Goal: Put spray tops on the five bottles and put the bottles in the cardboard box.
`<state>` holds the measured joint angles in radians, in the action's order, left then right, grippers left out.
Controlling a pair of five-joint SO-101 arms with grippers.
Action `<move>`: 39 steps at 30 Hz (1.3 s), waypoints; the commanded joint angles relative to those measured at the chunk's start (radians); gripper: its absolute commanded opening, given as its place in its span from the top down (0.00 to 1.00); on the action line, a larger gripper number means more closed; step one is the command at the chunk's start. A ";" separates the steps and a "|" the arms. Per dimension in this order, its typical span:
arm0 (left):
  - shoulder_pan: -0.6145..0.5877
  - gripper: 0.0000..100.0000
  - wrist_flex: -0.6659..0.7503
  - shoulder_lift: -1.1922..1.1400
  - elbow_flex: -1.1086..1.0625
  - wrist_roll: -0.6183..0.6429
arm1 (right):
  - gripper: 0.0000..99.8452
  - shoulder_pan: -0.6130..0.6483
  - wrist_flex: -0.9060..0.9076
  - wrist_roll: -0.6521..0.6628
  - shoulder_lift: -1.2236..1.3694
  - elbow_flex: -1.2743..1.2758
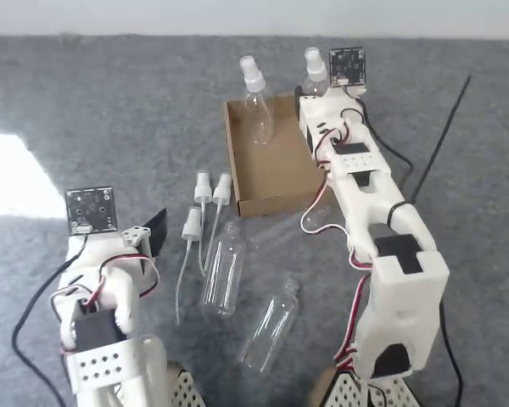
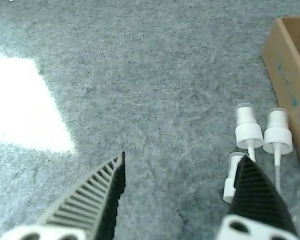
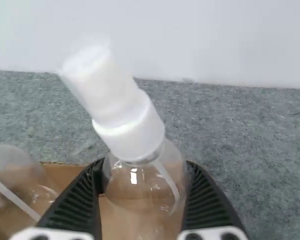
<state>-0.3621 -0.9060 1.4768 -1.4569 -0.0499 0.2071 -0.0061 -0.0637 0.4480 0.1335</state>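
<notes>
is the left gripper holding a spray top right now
No, the left gripper is open over bare carpet, and the three loose spray tops lie on the carpet by one of its fingers.

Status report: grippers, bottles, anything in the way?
Left gripper open over carpet. Right gripper shut on capped bottle at box. Second capped bottle stands in box, close by.

Assessed as an indoor robotics test station, in a lab or an office room; cannot be narrowed further. Noted grey carpet-like covering [image 1: 110,110] across the whole work surface, meeting a plain white wall [image 3: 215,35] at the back. Noted a white printed left arm [image 1: 97,331] and right arm [image 1: 382,229] with exposed red and black wiring. Noted a loose black cable [image 1: 444,127] trailing over the covering. Recorded a bright patch of light [image 1: 8,178] at one edge.
</notes>
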 commanded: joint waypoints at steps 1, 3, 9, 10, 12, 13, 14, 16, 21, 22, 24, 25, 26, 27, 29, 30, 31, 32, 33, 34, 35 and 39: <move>-0.002 0.68 0.032 0.011 0.004 -0.008 | 0.99 -0.004 -0.038 0.005 -0.005 -0.069; -0.002 0.68 0.032 0.011 0.004 -0.008 | 0.99 -0.002 -0.038 0.005 -0.002 -0.069; -0.002 0.68 0.032 0.011 0.004 -0.008 | 0.99 -0.001 -0.030 0.005 -0.001 -0.069; -0.002 0.68 0.032 0.011 0.004 -0.008 | 0.99 -0.001 -0.030 0.005 -0.001 -0.069; -0.002 0.68 0.032 0.011 0.004 -0.008 | 0.99 -0.001 -0.028 0.005 -0.001 -0.069; -0.002 0.68 0.032 0.011 0.004 -0.008 | 0.99 -0.001 -0.028 0.005 -0.001 -0.069; -0.002 0.68 0.032 0.011 0.004 -0.008 | 0.99 -0.001 -0.028 0.005 -0.001 -0.068; -0.002 0.68 0.032 0.011 0.004 -0.008 | 0.99 -0.001 -0.028 0.005 -0.001 -0.068; -0.002 0.68 0.032 0.011 0.004 -0.008 | 0.99 -0.001 -0.028 0.008 -0.004 -0.068; -0.002 0.68 0.032 0.011 0.004 -0.008 | 0.99 -0.001 -0.028 0.009 -0.004 -0.068; -0.002 0.68 0.032 0.011 0.004 -0.008 | 0.99 -0.001 -0.028 0.011 -0.004 -0.068; -0.002 0.68 0.032 0.011 0.004 -0.008 | 0.99 -0.001 -0.028 0.011 -0.002 -0.068; -0.002 0.68 0.032 0.011 0.004 -0.008 | 0.99 -0.001 -0.028 0.012 -0.002 -0.068; -0.002 0.68 0.032 0.011 0.004 -0.008 | 0.99 -0.001 -0.028 0.012 -0.002 -0.068; -0.002 0.68 0.032 0.011 0.002 -0.008 | 0.96 -0.001 -0.028 0.012 -0.002 -0.068; -0.002 0.68 0.032 0.011 0.001 -0.008 | 0.94 -0.001 -0.028 0.011 -0.002 -0.068; -0.002 0.68 0.035 0.011 -0.002 -0.008 | 0.91 -0.001 -0.028 0.008 -0.002 -0.068; 0.005 0.68 0.035 0.011 -0.005 -0.008 | 0.88 -0.001 -0.028 0.009 -0.001 -0.068; 0.014 0.68 0.035 0.011 -0.005 -0.008 | 0.86 0.001 -0.028 0.012 -0.001 -0.068; 0.021 0.68 0.035 0.011 -0.005 -0.008 | 0.84 0.001 -0.028 0.012 -0.001 -0.068; 0.025 0.68 0.035 0.011 -0.007 -0.008 | 0.82 0.001 -0.028 0.012 -0.001 -0.068; 0.023 0.68 0.035 0.011 -0.007 -0.008 | 0.78 0.001 -0.028 0.012 -0.005 -0.068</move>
<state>-0.3468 -0.9060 1.4768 -1.4707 -0.0499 0.2133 -0.0199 -0.0637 0.4726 0.1335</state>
